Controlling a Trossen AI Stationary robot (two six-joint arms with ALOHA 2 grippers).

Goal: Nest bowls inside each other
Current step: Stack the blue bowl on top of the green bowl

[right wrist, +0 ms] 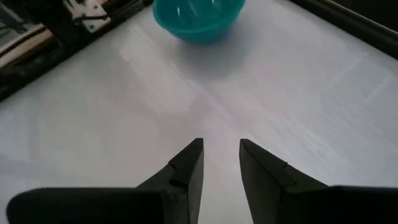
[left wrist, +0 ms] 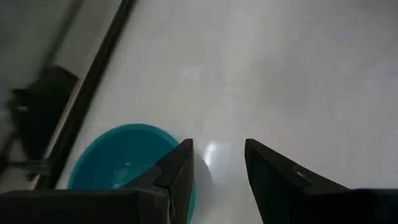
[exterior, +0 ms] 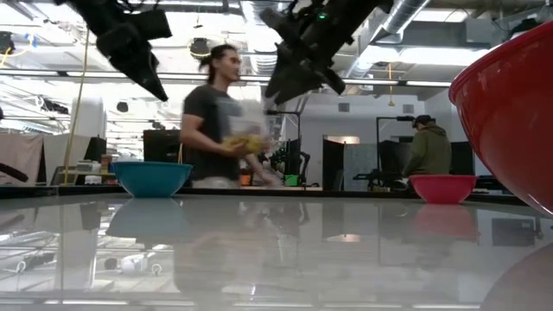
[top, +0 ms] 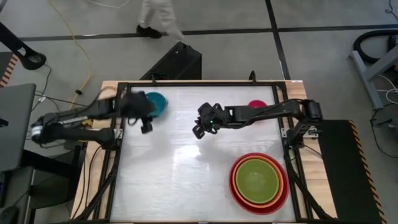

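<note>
White and glossy, the desk (top: 186,174) sits inside a dark frame, with a busy workshop beyond it where a person (exterior: 216,117) walks past the far edge.

At the near right the red bowl (top: 234,184) already holds the orange bowl (top: 283,180), and the lime green bowl (top: 257,181) sits inside that. Two are left loose: the teal bowl (top: 157,103) at the far left and the magenta-pink bowl (top: 256,104) at the far right, well apart from each other.

The left hand (left wrist: 216,163) hovers above the desk just beside the teal bowl's rim, its fingers spread with only bare desk between them. The right hand (right wrist: 221,158) hangs over the middle of the desk, fingers likewise parted and empty, with the teal bowl farther off ahead of it.

These bowls look like thin, stiff plastic: light, not fragile, but slick, and likely to skid on so shiny a surface if nudged sideways. The rim seems the best hold, one finger inside the wall and one outside, coming down from above. The teal bowl probably goes next, since the pink one is smallest.
</note>
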